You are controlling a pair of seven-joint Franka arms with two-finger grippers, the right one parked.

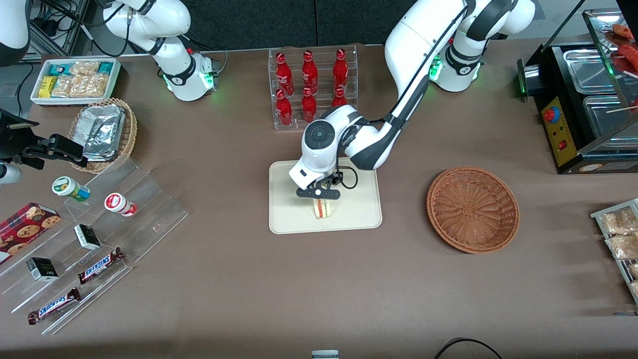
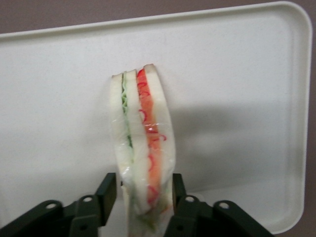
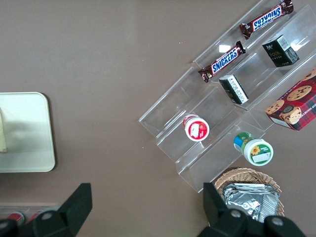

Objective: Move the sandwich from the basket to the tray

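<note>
The sandwich [image 1: 323,209], a white-bread wedge with red-orange and green layers, is on edge at the cream tray [image 1: 359,209], in the part nearer the front camera. My gripper [image 1: 320,198] is right above it and points down. In the left wrist view the gripper [image 2: 144,190] is shut on the sandwich [image 2: 143,148], with one finger [image 2: 107,192] on each bread face and the tray [image 2: 237,74] close beneath. I cannot tell whether the sandwich touches the tray. The reddish-brown basket [image 1: 472,209] sits empty beside the tray, toward the working arm's end.
A clear rack of red bottles [image 1: 311,85] stands just farther from the camera than the tray. A black food warmer [image 1: 583,104] is at the working arm's end. Clear snack shelves [image 1: 89,234], a foil-packet basket [image 1: 102,132] and a white snack bin [image 1: 75,80] lie toward the parked arm's end.
</note>
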